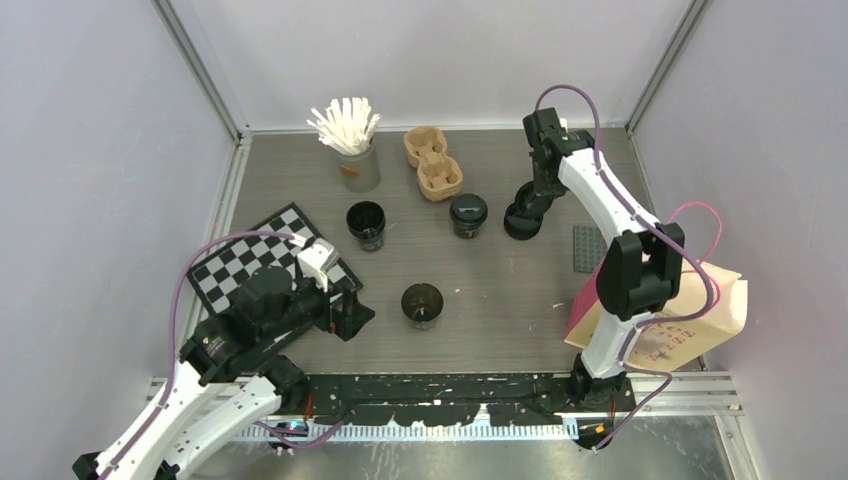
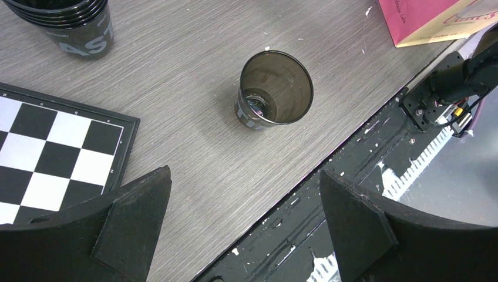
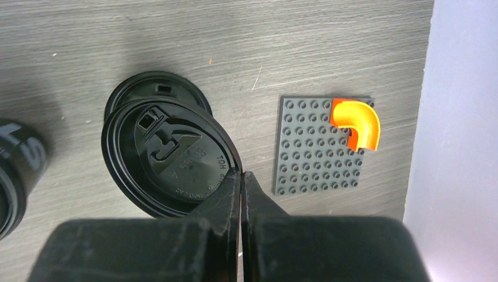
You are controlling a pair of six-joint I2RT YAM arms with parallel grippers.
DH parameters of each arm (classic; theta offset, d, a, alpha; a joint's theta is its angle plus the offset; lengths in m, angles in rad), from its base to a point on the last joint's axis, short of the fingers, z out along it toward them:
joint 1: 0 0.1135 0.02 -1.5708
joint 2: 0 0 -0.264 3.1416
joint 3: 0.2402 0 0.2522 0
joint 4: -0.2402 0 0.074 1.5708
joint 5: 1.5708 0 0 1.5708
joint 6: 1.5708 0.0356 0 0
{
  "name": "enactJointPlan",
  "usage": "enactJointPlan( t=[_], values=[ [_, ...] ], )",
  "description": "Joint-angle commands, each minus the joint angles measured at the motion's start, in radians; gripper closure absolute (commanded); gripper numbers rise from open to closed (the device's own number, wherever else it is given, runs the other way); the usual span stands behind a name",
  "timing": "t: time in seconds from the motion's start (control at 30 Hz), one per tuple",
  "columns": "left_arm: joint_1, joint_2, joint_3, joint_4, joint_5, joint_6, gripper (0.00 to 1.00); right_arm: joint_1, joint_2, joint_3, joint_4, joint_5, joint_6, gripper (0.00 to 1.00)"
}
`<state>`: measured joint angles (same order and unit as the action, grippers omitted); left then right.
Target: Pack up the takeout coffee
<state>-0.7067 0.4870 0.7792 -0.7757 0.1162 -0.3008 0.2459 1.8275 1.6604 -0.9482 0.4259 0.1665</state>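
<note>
An open black cup [image 1: 422,305] [image 2: 275,88] stands alone near the front of the table. A stack of black cups [image 1: 366,224] [image 2: 70,23] stands behind it to the left, and a lidded cup [image 1: 468,215] [image 3: 17,170] stands behind it to the right. My right gripper [image 1: 553,196] [image 3: 241,173] is shut on the rim of a round black lid [image 3: 167,155], held tilted above another lid [image 3: 158,88] that lies on the table. My left gripper [image 1: 350,315] [image 2: 244,176] is wide open over the table's front edge, short of the lone cup, with nothing between its fingers.
A brown pulp carrier [image 1: 432,160] and a grey cup of white sticks [image 1: 350,150] stand at the back. A checkerboard [image 1: 270,262] [image 2: 53,141] lies at the left. A grey studded plate [image 1: 590,245] [image 3: 323,147] with an orange piece [image 3: 355,123] and a pink paper bag [image 1: 690,320] [image 2: 423,20] are at the right.
</note>
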Motion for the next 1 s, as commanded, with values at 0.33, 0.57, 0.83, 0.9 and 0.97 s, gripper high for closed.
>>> enactJointPlan(
  t=[0.33,0.57,0.83,0.9,0.97],
  values=[
    [-0.002,0.006,0.038,0.016,-0.096,-0.036,0.02,0.248,-0.418,-0.171,-0.073,-0.070,0.199,1.00],
    [-0.002,0.158,0.203,0.036,0.002,-0.172,0.10,0.414,-0.615,-0.343,0.073,-0.151,0.321,1.00],
    [-0.002,0.359,0.258,0.153,0.033,-0.231,0.17,0.564,-0.641,-0.495,0.253,-0.160,0.360,1.00],
    [-0.002,0.403,0.251,0.197,0.064,-0.237,0.19,0.603,-0.640,-0.528,0.307,-0.162,0.375,0.99],
    [-0.002,0.445,0.245,0.220,0.079,-0.242,0.20,0.636,-0.631,-0.546,0.344,-0.149,0.387,1.00]
  ],
)
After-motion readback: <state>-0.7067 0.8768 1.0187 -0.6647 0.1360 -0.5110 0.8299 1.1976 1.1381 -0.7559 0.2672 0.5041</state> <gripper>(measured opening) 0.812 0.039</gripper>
